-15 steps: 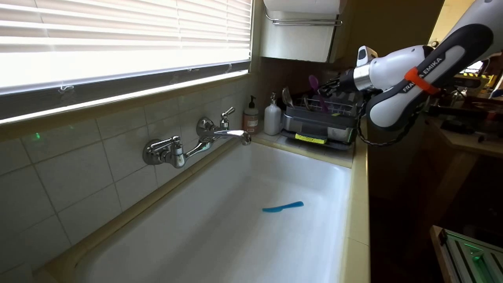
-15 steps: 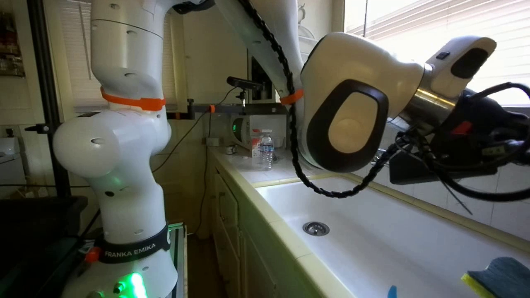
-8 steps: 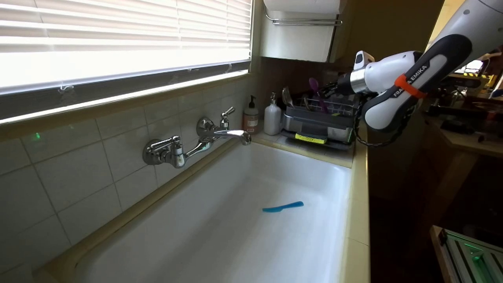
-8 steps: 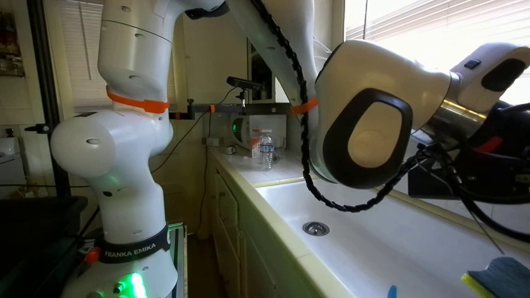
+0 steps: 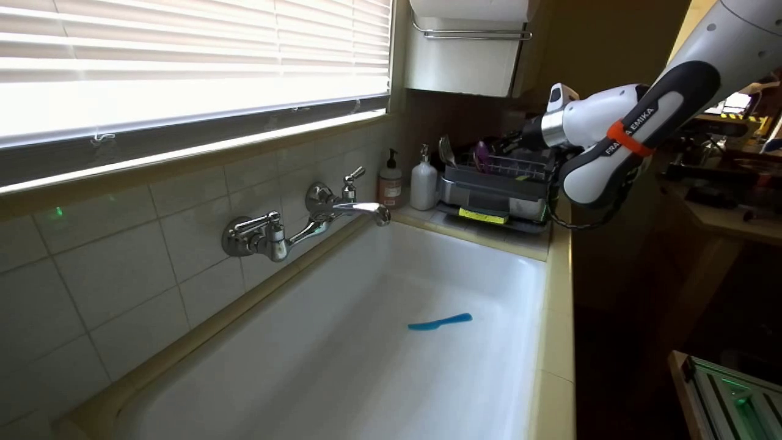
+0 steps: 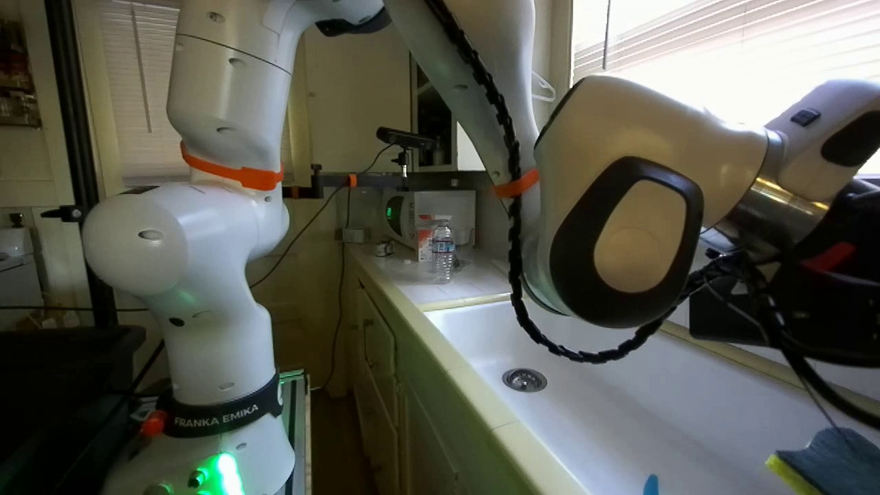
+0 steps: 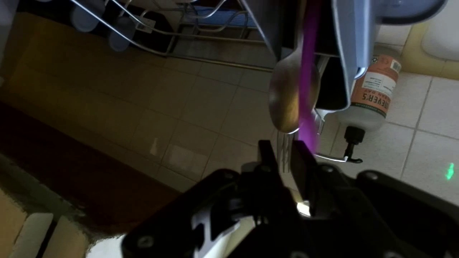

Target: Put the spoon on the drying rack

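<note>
The purple spoon (image 5: 481, 156) stands upright in the cutlery part of the drying rack (image 5: 496, 192), among metal cutlery. In the wrist view the spoon (image 7: 309, 71) rises out of a grey holder (image 7: 344, 53), and its near end is blurred. My gripper (image 5: 506, 144) is just beside it, above the rack. In the wrist view the gripper (image 7: 281, 143) has its jaws apart with nothing between them. The spoon passes just outside the right finger; whether they touch I cannot tell. In an exterior view (image 6: 845, 275) only the gripper's dark body shows; its fingers are out of view.
A metal spoon (image 7: 283, 95) and a fork stand close to the purple spoon. Soap bottles (image 5: 423, 184) stand left of the rack, and a cabinet (image 5: 464, 64) hangs above. A blue utensil (image 5: 441, 322) lies in the sink, and a sponge (image 6: 828, 459) at the front of the rack.
My arm has come lower and towards the rack. The purple spoon, earlier higher and at the fingers, has dropped into the rack and now stands apart from the jaws in the exterior view.
</note>
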Motion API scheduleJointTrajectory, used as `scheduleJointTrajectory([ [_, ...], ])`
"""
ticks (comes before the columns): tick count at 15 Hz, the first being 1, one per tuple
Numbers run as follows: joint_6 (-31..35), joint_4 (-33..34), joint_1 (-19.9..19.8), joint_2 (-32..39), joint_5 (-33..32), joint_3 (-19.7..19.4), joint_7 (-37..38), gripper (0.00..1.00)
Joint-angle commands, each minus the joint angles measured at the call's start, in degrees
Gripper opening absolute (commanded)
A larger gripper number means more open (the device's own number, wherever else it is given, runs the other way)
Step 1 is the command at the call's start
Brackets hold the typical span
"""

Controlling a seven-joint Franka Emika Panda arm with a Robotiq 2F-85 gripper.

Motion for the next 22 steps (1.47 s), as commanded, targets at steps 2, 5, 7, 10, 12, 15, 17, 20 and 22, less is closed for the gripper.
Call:
scheduleJointTrajectory([
  [2, 2.2, 0.5, -1.1, 2.0, -2.7, 1.2, 2.0, 0.07],
  [5, 2.1, 0.1, -1.0, 1.9, -2.7, 1.5, 1.5, 0.38],
  [7, 1.7, -0.8, -1.1, 0.5, -3.2, 1.9, 1.3, 0.50],
  [10, -2.1, -3.4, -1.8, -4.0, -8.1, 3.0, 4.1, 0.74],
  [12, -6.1, -5.3, -2.2, -7.2, -13.9, 3.5, 7.2, 0.88],
  [15, -14.0, -7.9, -3.0, -12.2, -25.9, 4.6, 14.9, 1.00],
  [17, -18.8, -9.6, -3.2, -15.0, -34.0, 5.4, 21.6, 1.00],
  [20, -23.7, -12.5, -1.9, -17.3, -41.8, 5.6, 29.6, 1.00],
  [22, -25.2, -14.5, -1.1, -17.1, -43.9, 5.4, 33.2, 1.00],
])
